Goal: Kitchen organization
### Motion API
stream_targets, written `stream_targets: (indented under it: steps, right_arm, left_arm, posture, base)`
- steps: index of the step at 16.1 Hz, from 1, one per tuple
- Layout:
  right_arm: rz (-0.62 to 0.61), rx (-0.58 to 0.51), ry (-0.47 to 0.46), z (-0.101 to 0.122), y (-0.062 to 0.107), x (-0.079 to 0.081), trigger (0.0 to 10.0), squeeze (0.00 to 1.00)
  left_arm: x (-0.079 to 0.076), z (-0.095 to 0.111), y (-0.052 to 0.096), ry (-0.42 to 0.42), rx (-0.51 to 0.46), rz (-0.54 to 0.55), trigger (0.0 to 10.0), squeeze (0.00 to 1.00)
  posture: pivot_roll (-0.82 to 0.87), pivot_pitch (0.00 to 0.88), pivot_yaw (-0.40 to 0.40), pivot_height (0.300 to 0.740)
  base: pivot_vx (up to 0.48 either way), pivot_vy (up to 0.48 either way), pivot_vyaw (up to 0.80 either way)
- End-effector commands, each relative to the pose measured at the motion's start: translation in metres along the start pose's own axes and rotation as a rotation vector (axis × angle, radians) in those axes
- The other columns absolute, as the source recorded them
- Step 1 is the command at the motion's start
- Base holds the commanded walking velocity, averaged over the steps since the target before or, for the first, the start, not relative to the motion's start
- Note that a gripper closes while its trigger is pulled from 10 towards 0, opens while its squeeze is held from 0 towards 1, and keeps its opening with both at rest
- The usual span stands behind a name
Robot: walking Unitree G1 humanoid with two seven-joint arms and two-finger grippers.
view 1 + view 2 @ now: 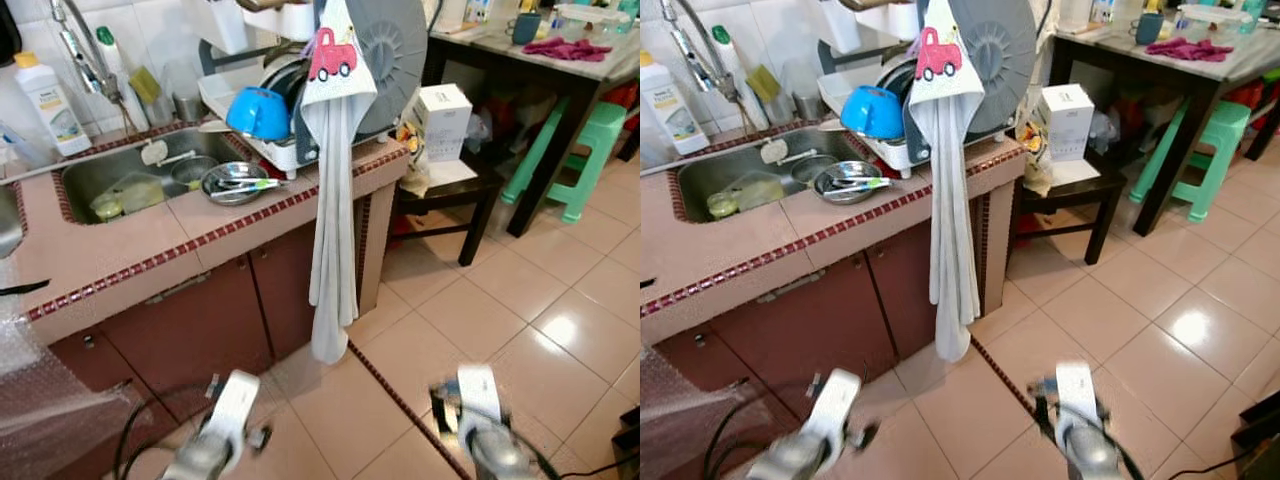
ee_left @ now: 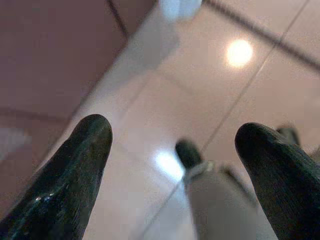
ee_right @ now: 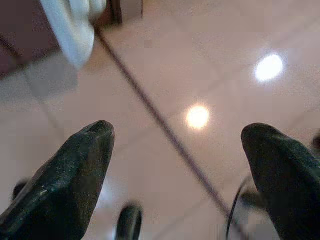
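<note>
My left gripper (image 2: 172, 145) hangs low over the tiled floor (image 1: 560, 330), its two black fingers (image 2: 75, 170) spread wide with nothing between them. My right gripper (image 3: 177, 150) hangs the same way beside it, fingers (image 3: 70, 170) wide apart and empty, above a dark grout line that runs across the tiles. Both silver arms show blurred at the bottom of the head views, the left arm (image 1: 215, 430) and the right arm (image 1: 485, 420) pointing down at the floor.

Ahead of the grippers and above them, a long white cloth (image 1: 330, 230) with a red car picture hangs down the front of the pink tiled counter (image 1: 150, 240); its lower end shows just beyond both sets of fingers. Behind the cloth, on the counter, a dish rack (image 1: 275, 120) holds a blue bowl (image 1: 258, 112) and a large grey round lid. Left of the rack and further from my left gripper sits the steel sink (image 1: 130, 170), with a metal bowl of utensils (image 1: 233, 182) at its edge and a white bottle (image 1: 42, 100) by the tap.

Far beyond my right gripper, a white box (image 1: 440, 120) rests on a low dark stool (image 1: 455, 190), next to a dark table (image 1: 560, 70) with a green plastic stool (image 1: 580, 150) under it.
</note>
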State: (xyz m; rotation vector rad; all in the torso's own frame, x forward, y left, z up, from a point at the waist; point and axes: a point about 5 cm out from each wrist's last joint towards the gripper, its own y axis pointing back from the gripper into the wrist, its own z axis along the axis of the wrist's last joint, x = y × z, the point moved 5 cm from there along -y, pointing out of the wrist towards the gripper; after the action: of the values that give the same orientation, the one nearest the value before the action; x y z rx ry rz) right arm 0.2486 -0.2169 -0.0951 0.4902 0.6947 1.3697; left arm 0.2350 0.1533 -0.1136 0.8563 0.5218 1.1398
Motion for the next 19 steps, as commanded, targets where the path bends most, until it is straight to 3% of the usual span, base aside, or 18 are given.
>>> stream_targets:
  steps: [1,4,7,9,12,15,19]
  right_arm:
    - [0.010,0.070,-0.030,-0.018,0.003,0.002,10.0,0.00]
    - [-0.001,0.158,-0.083,-0.045,0.010,-0.002,10.0,0.00]
    - [-0.022,0.224,-0.190,-0.062,0.015,-0.003,10.0,0.00]
    - [-0.016,0.230,-0.267,-0.063,0.015,0.000,10.0,0.00]
    - [0.021,0.217,-0.271,-0.057,0.013,0.009,10.0,0.00]
    - [0.059,0.205,-0.246,-0.051,0.011,0.018,10.0,0.00]
    - [0.093,0.190,-0.245,-0.045,0.010,0.025,10.0,0.00]
  left_arm:
    - [0.005,-0.008,0.002,-0.016,0.039,-0.003,10.0,0.00]
    - [0.008,-0.026,0.005,-0.024,0.096,-0.008,10.0,0.00]
    - [0.009,-0.028,0.006,0.016,0.105,0.010,10.0,0.00]
    - [0.009,-0.025,0.004,0.089,0.101,0.029,10.0,0.00]
    - [0.009,-0.012,0.001,0.205,0.072,0.038,10.0,0.00]
    - [0.002,-0.007,0.000,0.208,0.066,0.006,10.0,0.00]
    - [0.001,-0.009,0.000,0.299,0.067,0.013,10.0,0.00]
  posture:
    - [0.01,0.000,0.089,0.740]
    - [0.01,0.000,0.095,0.740]
    - [0.00,0.000,0.101,0.740]
    - [0.00,0.000,0.104,0.740]
    - [0.00,0.000,0.103,0.740]
    - [-0.01,0.000,0.098,0.740]
    - [-0.02,0.000,0.088,0.740]
  base:
    - [0.000,0.000,0.00]
    - [0.000,0.000,0.00]
    - [0.000,0.000,0.00]
    - [0.000,0.000,0.00]
    - [0.000,0.000,0.00]
    - [0.000,0.000,0.00]
    - [0.000,0.000,0.00]
